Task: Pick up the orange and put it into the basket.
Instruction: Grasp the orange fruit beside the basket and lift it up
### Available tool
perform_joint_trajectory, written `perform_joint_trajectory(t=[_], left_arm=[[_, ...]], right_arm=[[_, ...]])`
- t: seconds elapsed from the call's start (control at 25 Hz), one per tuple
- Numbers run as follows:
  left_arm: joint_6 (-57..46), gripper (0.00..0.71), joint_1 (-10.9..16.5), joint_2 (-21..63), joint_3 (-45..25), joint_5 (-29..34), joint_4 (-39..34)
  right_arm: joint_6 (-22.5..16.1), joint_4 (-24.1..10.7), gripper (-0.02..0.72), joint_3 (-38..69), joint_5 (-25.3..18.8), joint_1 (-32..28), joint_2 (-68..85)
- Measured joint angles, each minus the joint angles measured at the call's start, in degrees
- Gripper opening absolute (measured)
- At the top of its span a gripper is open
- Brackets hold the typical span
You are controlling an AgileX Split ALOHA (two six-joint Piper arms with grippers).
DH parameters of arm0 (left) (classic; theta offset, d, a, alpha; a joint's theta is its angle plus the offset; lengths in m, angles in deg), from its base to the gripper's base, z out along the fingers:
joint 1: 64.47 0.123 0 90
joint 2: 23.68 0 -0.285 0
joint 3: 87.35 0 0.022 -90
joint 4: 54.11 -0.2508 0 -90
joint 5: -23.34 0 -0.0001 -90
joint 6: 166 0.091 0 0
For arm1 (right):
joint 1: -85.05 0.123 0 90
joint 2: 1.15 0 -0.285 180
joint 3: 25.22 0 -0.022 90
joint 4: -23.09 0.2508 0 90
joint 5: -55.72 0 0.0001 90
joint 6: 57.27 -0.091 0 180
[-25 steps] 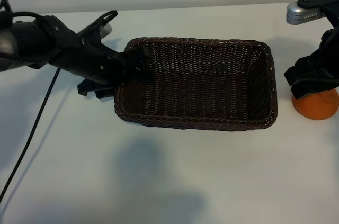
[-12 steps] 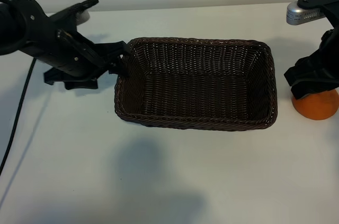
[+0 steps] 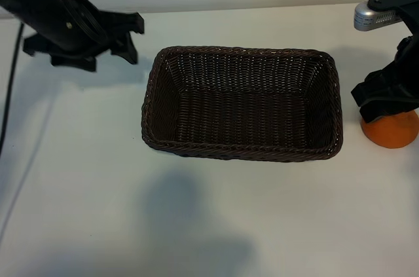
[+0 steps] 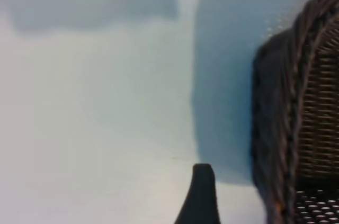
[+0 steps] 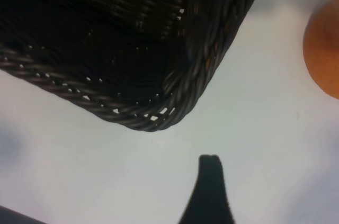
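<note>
A plain white table (image 3: 196, 224) carries the basket (image 3: 242, 152) at its middle, nothing inside it. The orange (image 3: 391, 129) sits on the table just off the basket's right end, partly covered by the right gripper (image 3: 386, 97), which hangs over it pointing steeply down; its jaws stand apart, holding nothing. The left gripper (image 3: 127, 38) hovers above the table beyond the basket's left end, tilted down toward the basket, fingers spread and clear of the rim.
</note>
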Motion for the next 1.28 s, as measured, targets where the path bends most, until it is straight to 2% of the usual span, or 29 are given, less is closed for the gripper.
perform_joint_trajectory(t=[0.16,0.24,0.56,0.64,0.76,1.04,1.28], left_arm=[[0.3,0.624,0.3,0.1,3.7,5.5,-5.5],[2.0,0.622,1.6,0.1,5.1,9.0,-6.1],[8.2,0.612,14.3,6.9,5.8,16.0,-7.0],[9.9,0.608,17.8,9.5,5.8,16.2,-7.0],[11.3,0.605,21.5,13.3,5.8,16.2,-7.1],[14.1,0.596,22.4,22.4,5.2,16.4,-5.0],[14.7,0.596,22.4,36.8,-2.4,16.1,-3.7]], right_arm=[[0.0,0.0,0.558,0.0,-0.1,0.0,0.0],[0.0,0.0,0.558,0.0,-0.1,0.0,0.0],[0.0,0.0,0.558,0.0,-0.3,0.0,0.0],[0.0,0.0,0.558,0.0,-0.3,0.0,0.0],[0.0,0.0,0.558,0.0,-0.3,0.0,0.0],[0.0,0.1,0.558,0.0,-0.3,0.0,0.0],[0.0,0.1,0.558,0.0,-0.3,0.0,0.0]])
